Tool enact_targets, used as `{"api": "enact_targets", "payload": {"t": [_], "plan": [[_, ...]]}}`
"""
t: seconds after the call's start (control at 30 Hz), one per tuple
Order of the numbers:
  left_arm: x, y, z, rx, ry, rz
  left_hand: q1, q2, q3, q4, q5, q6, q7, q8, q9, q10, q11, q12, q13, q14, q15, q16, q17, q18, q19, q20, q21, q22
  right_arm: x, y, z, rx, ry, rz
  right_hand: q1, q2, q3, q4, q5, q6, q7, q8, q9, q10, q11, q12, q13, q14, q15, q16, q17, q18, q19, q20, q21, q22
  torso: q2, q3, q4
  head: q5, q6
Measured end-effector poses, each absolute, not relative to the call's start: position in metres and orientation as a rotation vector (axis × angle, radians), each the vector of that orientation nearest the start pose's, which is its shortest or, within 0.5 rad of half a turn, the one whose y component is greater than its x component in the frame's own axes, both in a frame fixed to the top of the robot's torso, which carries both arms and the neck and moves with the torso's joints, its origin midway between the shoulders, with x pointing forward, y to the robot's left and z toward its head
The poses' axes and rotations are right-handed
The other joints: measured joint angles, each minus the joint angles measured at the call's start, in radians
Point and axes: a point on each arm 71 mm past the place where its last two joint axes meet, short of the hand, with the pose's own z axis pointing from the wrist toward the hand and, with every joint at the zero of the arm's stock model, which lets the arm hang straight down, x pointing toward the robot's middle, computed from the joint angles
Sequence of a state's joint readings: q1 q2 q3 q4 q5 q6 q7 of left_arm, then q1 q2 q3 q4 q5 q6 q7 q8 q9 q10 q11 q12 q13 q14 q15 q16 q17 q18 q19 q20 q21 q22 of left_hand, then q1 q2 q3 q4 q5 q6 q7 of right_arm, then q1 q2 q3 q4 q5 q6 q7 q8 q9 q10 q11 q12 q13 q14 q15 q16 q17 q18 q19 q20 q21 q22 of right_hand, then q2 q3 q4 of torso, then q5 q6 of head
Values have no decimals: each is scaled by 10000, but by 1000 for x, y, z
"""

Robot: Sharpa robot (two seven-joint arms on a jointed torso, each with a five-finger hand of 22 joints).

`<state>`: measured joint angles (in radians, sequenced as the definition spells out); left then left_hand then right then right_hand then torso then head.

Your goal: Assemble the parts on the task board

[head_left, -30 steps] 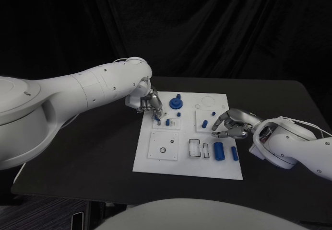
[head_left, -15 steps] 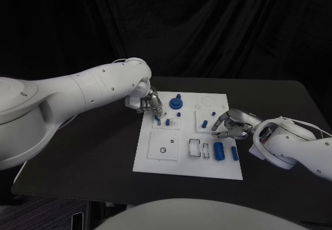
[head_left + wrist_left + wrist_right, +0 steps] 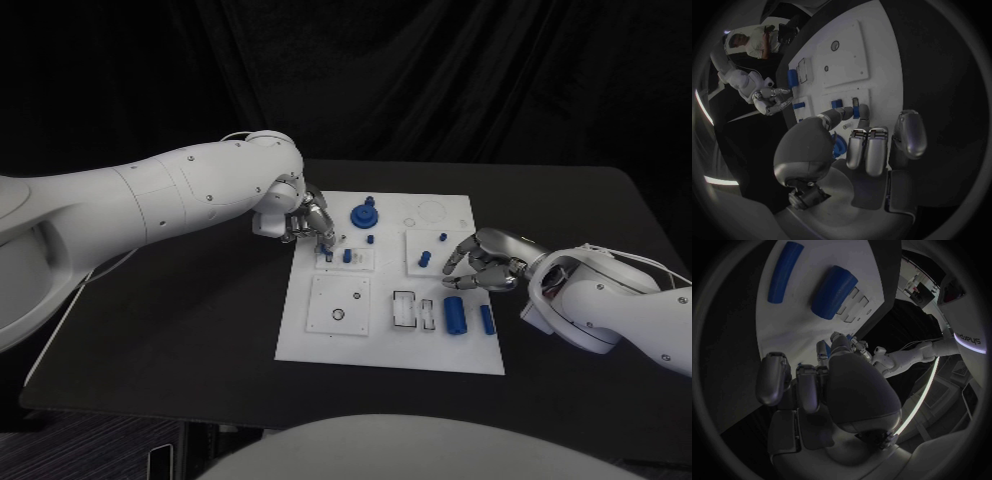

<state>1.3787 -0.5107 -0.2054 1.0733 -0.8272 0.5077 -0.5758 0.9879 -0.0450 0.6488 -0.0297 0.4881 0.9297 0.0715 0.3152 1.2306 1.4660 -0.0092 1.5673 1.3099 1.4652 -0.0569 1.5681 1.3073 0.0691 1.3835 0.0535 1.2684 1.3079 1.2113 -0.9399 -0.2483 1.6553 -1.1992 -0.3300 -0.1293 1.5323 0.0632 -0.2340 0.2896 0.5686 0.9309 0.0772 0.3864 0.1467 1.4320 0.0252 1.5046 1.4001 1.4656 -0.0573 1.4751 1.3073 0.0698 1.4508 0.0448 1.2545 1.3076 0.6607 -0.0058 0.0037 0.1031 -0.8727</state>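
Observation:
The white task board (image 3: 335, 340) lies mid-table. My left hand (image 3: 309, 222) hovers over its far left corner, one finger stretched down to a small peg (image 3: 330, 255) in a socket block; in the left wrist view that fingertip (image 3: 862, 111) sits beside a blue peg (image 3: 856, 111), the other fingers half curled, the peg most likely gripped. A blue knob (image 3: 365, 214) stands just right of the hand. My right hand (image 3: 485, 263) hovers at the board's right edge, fingers curled in, next to a standing blue peg (image 3: 427, 258). A thick blue cylinder (image 3: 456, 312) and a slim one (image 3: 488, 319) lie below it.
Two more small blue pegs (image 3: 371, 239) (image 3: 443, 237) stand on the far half of the board. A square plate with a hole (image 3: 340, 303) and slotted blocks (image 3: 415, 309) fill the near half. Bare black table (image 3: 188, 330) surrounds the board.
My left arm has swung a little to the left and back, but the hand is still at the peg. The right hand has stayed where it was.

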Motion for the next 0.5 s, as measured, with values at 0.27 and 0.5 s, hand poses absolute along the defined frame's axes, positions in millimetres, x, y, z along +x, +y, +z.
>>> {"api": "enact_targets", "payload": {"t": [0.27, 0.5], "plan": [[535, 185, -222, -1280, 26480, -2690, -94, 88, 0, 0, -2, 51, -16, -2, -20, 0, 0, 0, 0, 0, 0, 0, 0, 0, 91, -16, 82, -1, 428, -218, -248, 555, 19446, 7121, 0, 0, 0, 0, 0, 0, 0, 0, 1, 0, 0, 0, 0, -14, -28, 0, 0, 0, 0, 0, 0, -1, -8, -1, 3, 4, 0], [533, 187, -223, -1351, 26433, -2743, -201, 63, 4, 4, -2, 52, -15, -17, -36, 0, 0, 0, 0, 0, 0, 0, 0, 0, 91, -16, 81, -1, 428, -219, -248, 562, 19456, 7110, 0, 0, 0, 0, 0, 0, 0, 0, 1, 0, 0, 0, 0, 4, -47, 0, 0, 0, 0, 0, -50, -2, -10, 6, 13, 12, 0]]}}
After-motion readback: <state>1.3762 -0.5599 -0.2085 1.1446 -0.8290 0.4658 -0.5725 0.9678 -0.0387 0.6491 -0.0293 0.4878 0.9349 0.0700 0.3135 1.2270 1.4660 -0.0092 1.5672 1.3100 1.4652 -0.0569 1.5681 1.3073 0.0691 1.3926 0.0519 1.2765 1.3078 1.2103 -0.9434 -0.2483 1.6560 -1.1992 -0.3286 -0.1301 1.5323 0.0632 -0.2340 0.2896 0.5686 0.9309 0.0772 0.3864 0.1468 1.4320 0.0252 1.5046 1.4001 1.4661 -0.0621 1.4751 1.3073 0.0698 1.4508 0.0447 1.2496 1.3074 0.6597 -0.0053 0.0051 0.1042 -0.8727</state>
